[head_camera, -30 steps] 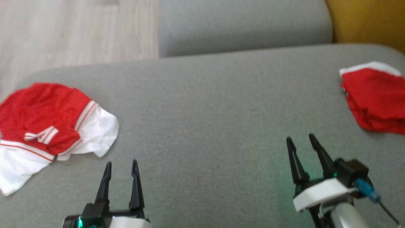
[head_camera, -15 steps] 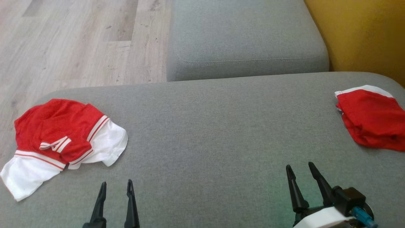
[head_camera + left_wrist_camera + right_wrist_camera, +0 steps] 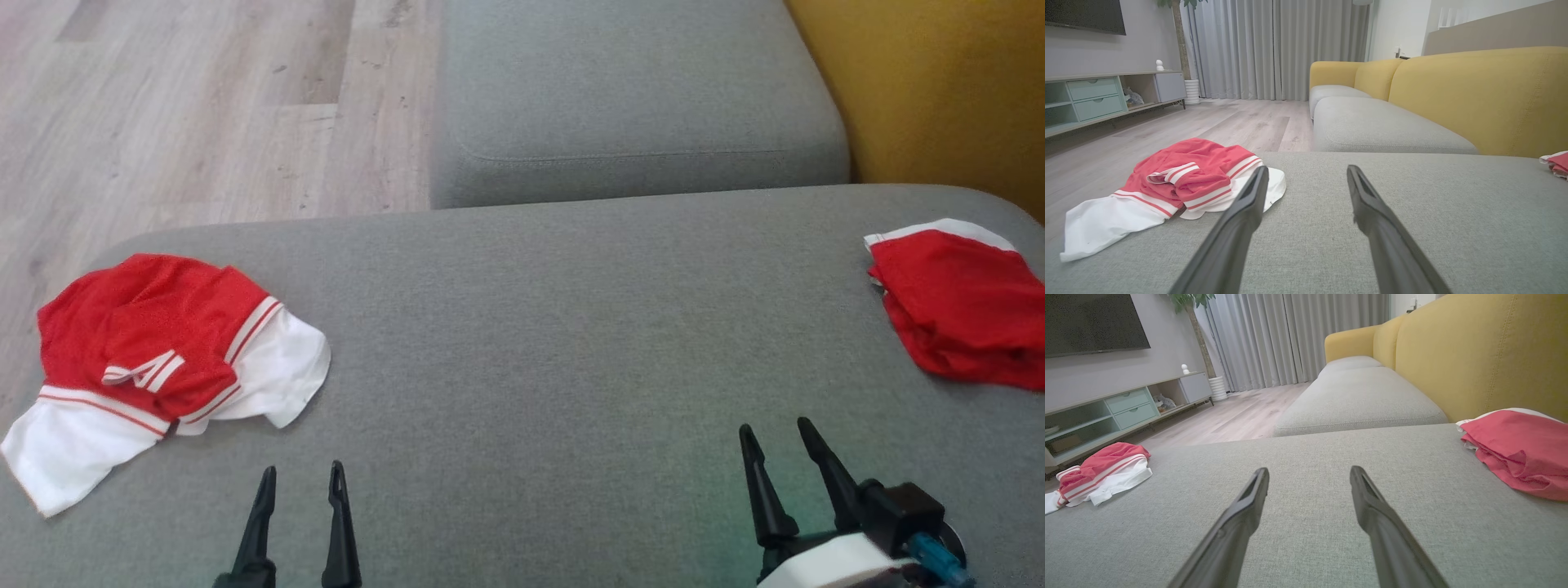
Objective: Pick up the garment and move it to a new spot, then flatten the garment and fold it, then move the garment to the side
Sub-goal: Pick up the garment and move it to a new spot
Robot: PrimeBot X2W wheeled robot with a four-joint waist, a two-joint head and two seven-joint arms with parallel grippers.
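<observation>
Left gripper (image 3: 302, 467), right gripper (image 3: 774, 425): jaws wide apart, empty.

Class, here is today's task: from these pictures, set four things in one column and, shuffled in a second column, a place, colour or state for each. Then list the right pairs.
Column one:
1. striped garment
2. red garment with white edge
3. sofa backrest
4. left gripper

Column two:
A. yellow
B. lying at the right end of the grey cushion
C. jaws open, holding nothing
D. crumpled at the cushion's left end

Pairs: 1-D, 2-B, 3-A, 4-C
</observation>
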